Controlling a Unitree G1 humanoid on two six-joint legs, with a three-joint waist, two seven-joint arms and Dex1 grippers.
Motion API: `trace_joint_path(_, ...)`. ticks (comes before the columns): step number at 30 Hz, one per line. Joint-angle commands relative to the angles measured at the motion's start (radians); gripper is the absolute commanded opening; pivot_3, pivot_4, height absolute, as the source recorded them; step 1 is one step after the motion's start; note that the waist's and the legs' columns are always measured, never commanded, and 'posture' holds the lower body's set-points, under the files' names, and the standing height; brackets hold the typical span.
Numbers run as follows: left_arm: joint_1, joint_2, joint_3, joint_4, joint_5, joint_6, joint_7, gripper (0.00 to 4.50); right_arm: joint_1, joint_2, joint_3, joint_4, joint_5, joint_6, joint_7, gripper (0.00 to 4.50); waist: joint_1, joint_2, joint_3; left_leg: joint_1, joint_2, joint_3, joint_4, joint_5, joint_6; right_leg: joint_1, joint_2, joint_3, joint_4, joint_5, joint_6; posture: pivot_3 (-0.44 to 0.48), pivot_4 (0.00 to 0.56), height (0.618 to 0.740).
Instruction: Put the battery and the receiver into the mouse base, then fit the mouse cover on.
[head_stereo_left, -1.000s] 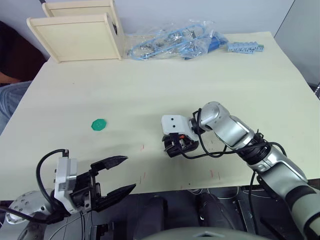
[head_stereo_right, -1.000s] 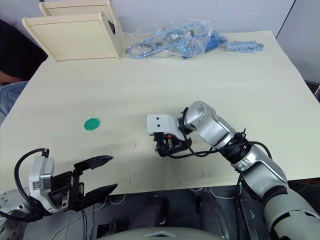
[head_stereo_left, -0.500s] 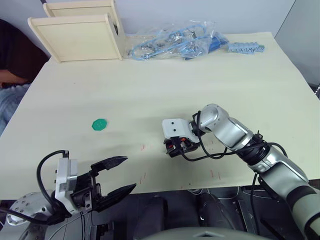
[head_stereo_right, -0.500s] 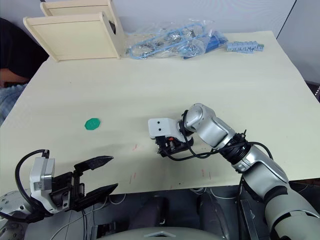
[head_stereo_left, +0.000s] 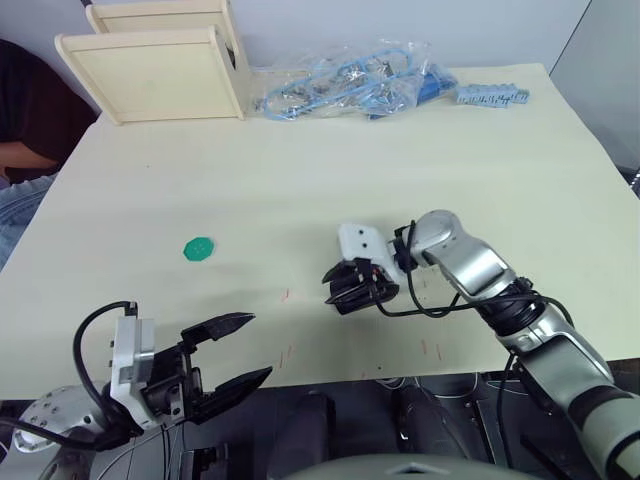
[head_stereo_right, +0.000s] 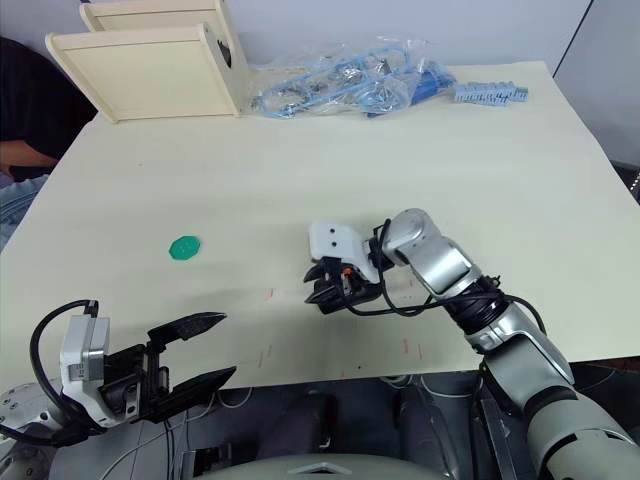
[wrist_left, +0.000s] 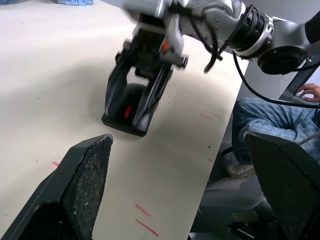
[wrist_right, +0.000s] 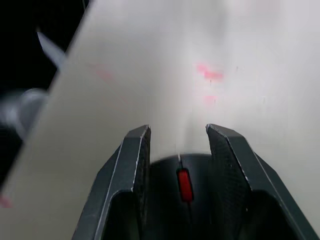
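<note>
right gripper (head_stereo_left: 352, 287) fingers clamped either side of black oval mouse with red scroll wheel (wrist_right: 182, 186), on cream table (head_stereo_left: 300, 170) near front edge, left gripper (head_stereo_left: 232, 350) fingers apart, off table edge, green round disc (head_stereo_left: 199, 248) well apart

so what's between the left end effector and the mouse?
Bare tabletop with a few red marks; the left wrist view shows nothing between the left end effector and the mouse.

Table (head_stereo_left: 300, 170): matt cream surface, smooth, marked with red strokes. Boxes (head_stereo_left: 160, 70): pale bare wood. Bags (head_stereo_left: 340, 90): clear glossy plastic. Left gripper (wrist_left: 175, 190) finger pads (wrist_left: 92, 165): rough black grain. Mouse (wrist_right: 182, 200): smooth black plastic.
</note>
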Motion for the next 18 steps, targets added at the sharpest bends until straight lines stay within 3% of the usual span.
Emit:
trace_joint_path(1,0.006,-0.001,0.008,-0.029,-0.010,-0.017,-0.001,4.50,0.046,-0.028,-0.164,-0.112,0.121,0.038,-0.032,1.86,0.002,0.000,0.000,0.000,0.000,-0.001,0.000,0.000,0.000,0.000,0.000,0.000,0.000,0.000,0.000,0.000,0.150,0.740)
trace_joint_path(10,-0.024,0.010,0.005,-0.006,-0.014,-0.009,-0.005,4.50,0.284,-0.066,-0.356,-0.233,0.253,0.068,-0.174,1.86,-0.003,0.000,0.002,0.000,0.000,0.000,0.000,0.000,0.000,0.000,0.001,0.000,0.000,0.000,0.000,0.000,0.150,0.740)
trace_joint_path(18,-0.036,0.018,0.014,0.002,-0.015,-0.004,-0.007,4.50,0.473,0.001,-0.367,-0.242,0.259,-0.041,-0.284,1.86,0.001,0.000,0.002,0.000,0.000,0.002,0.000,0.000,0.000,0.000,0.001,0.001,0.000,0.000,0.000,0.000,0.150,0.740)
